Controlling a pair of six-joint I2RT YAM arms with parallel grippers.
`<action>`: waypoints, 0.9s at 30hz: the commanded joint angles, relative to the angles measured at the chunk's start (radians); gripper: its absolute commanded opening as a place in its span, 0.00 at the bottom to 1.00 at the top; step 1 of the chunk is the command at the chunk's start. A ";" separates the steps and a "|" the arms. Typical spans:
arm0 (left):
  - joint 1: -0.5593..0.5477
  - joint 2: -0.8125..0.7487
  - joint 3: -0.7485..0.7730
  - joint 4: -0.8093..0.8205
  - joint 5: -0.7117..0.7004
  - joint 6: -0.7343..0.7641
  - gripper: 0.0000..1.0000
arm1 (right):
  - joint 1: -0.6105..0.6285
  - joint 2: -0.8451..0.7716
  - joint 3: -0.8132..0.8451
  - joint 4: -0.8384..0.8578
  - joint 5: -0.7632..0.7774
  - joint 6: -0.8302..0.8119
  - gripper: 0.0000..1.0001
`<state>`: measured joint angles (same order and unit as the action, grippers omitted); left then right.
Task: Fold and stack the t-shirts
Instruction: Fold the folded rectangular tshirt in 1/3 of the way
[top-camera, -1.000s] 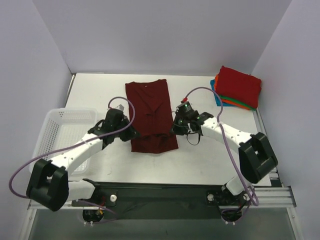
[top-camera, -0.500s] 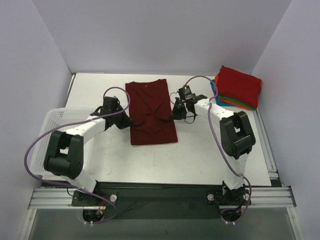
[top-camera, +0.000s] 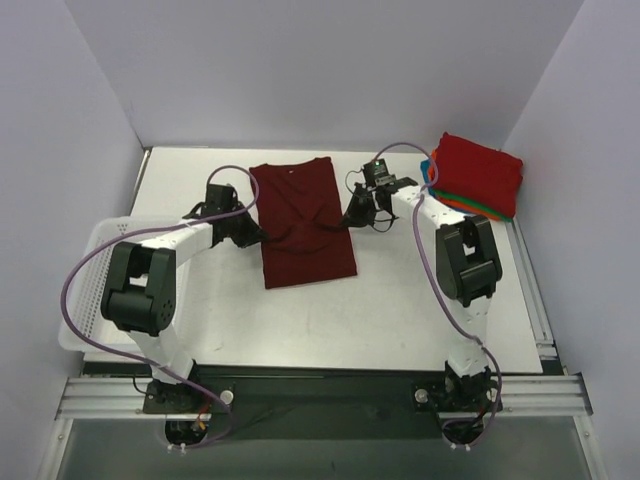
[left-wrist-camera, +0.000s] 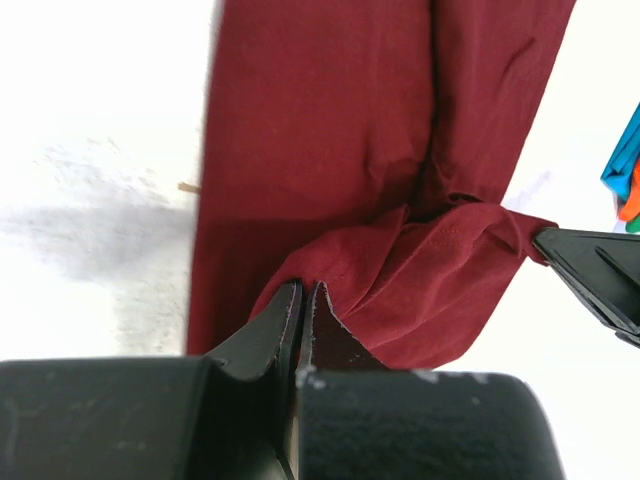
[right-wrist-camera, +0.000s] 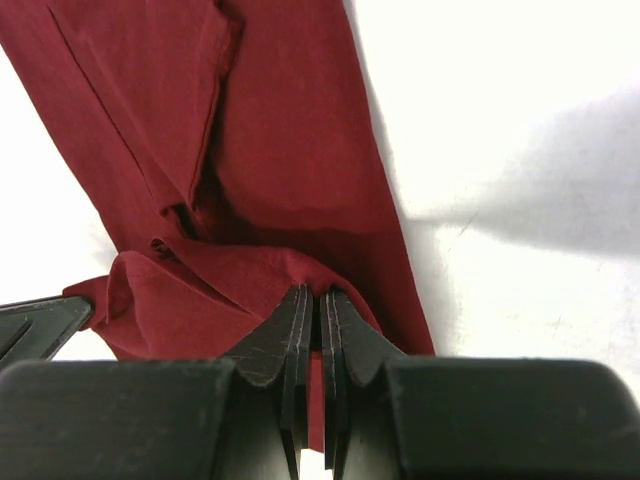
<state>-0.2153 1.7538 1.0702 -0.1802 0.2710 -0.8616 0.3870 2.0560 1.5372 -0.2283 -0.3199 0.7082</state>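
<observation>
While clenched on thin cloth: left gripper (left-wrist-camera: 302, 292) and right gripper (right-wrist-camera: 312, 294) each pinching one side of lifted fold, maroon t-shirt (top-camera: 300, 245) flat mid-table. Soft, light, limp; sags between grips. Best held at edge corners. Folded stack (top-camera: 478, 176) far right.
</observation>
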 joint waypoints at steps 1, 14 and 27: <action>0.024 0.019 0.053 0.050 0.019 0.003 0.00 | -0.013 0.023 0.058 -0.040 -0.021 -0.024 0.00; 0.056 0.115 0.140 0.068 0.070 0.001 0.00 | -0.037 0.113 0.179 -0.054 -0.053 -0.023 0.00; 0.090 0.199 0.211 0.085 0.108 0.010 0.00 | -0.053 0.199 0.302 -0.065 -0.067 -0.039 0.00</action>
<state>-0.1406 1.9331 1.2442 -0.1532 0.3492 -0.8597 0.3408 2.2318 1.7840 -0.2672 -0.3725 0.6975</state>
